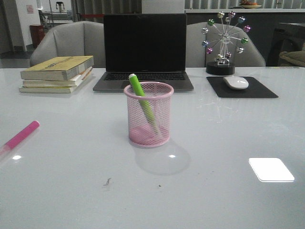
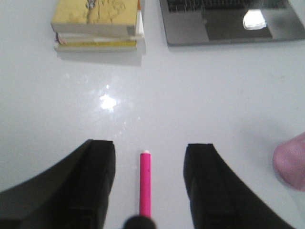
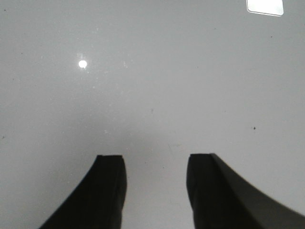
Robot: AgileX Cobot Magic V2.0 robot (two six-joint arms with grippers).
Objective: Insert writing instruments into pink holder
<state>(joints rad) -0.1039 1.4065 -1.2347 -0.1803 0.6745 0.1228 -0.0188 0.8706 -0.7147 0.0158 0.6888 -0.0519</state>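
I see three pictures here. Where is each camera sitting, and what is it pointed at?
Front view: looks forward over the table at the pink holder with the green marker inside, laptop behind; no arms show.
Left wrist view: on the left arm, looking down between the open left gripper at the pink marker; shares that marker, the books and the laptop with the front view.
Right wrist view: on the right arm, open right gripper over bare table.

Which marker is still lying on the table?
The pink marker. It lies flat on the table, while the green marker already stands tilted inside the pink cup.
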